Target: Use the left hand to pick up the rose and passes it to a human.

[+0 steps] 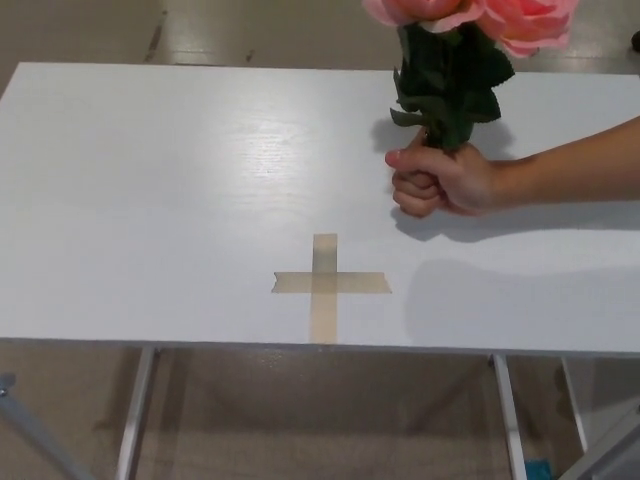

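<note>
White counter (pixel 150 200) over a tan floor, metal legs showing under the near edge. A tape cross (pixel 325 285) sits near the middle of the near edge, nothing on it.

The rose (pixel 455 60), really a small bunch w/ pink blooms and dark green leaves, stands upright near the far right part of the counter. It is held by a person's hand (pixel 445 180), fist wrapped round the stems, forearm coming in over the right edge. Bloom tops run out of the picture at the far edge.

Neither robot hand is in view, so fingers open or closed: can't tell, nothing to judge from.

So the rose lies w/ a human now. That fits two stages: person offering or about to set it down for the robot, or person having received it. The pictures don't settle which, so no move called.

General care for any grasp or handover here: take the stems below the leaves, not the blooms; close fingers firmly but w/o crushing; keep it upright; let go only once the other side clearly bears the weight.
</note>
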Motion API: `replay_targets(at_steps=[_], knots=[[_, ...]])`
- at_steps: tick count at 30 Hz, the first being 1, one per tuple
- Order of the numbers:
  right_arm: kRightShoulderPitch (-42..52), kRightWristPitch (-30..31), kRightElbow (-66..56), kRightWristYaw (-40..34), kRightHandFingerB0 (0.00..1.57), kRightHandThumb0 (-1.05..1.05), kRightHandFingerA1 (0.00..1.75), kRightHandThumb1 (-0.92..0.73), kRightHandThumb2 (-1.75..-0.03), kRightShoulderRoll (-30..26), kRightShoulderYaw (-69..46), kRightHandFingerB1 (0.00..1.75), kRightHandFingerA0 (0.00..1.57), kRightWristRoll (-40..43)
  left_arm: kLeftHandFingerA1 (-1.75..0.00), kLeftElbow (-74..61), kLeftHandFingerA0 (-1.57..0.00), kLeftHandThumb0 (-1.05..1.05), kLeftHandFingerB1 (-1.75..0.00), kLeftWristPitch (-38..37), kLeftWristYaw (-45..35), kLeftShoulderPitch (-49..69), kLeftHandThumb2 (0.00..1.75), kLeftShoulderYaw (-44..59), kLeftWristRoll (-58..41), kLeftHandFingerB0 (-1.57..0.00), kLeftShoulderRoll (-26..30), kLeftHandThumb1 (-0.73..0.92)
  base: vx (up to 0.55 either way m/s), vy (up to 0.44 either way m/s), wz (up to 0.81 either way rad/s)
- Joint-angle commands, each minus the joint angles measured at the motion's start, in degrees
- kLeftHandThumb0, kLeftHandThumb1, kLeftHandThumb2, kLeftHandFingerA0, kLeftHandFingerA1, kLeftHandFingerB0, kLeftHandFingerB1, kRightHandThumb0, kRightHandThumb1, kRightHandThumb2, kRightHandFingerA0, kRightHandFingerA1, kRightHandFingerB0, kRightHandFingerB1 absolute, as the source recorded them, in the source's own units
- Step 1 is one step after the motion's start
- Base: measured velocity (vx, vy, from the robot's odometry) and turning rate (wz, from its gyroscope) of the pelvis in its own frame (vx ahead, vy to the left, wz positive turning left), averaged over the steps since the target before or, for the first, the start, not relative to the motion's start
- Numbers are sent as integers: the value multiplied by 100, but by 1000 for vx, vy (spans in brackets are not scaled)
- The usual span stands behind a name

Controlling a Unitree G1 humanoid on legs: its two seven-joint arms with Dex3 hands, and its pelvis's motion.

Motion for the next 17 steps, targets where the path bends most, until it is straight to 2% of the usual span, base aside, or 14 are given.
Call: replay_targets(at_steps=[1, 8, 9, 17], knots=[[211, -43, 38, -28, 47, -54, 58, -80, -65, 12, 18, 37, 64, -44, -33, 1172, -34, -69, -32, -729, 1395, -306, 59, -464, 955, -32, 188, 64, 0, 0, 0], [216, -54, 27, -13, 48, -55, 58, -80, -65, 2, 3, 37, 64, -26, -34, 1456, -34, -72, -31, -1073, 1309, -371, 60, -550, 909, -30, 218, 60, 0, 0, 0], [205, -47, 30, -14, 48, -55, 58, -80, -65, 7, -4, 37, 64, -21, -33, 1482, -34, -70, -31, -1111, 1279, -371, 60, -545, 908, -30, 228, 64, 0, 0, 0], [193, -44, 15, 29, 48, -55, 58, -80, -65, 4, -38, 37, 64, 8, -33, 1581, -34, -70, -30, -1158, 1187, -432, 60, -535, 981, -29, 249, 64, 0, 0, 0]])
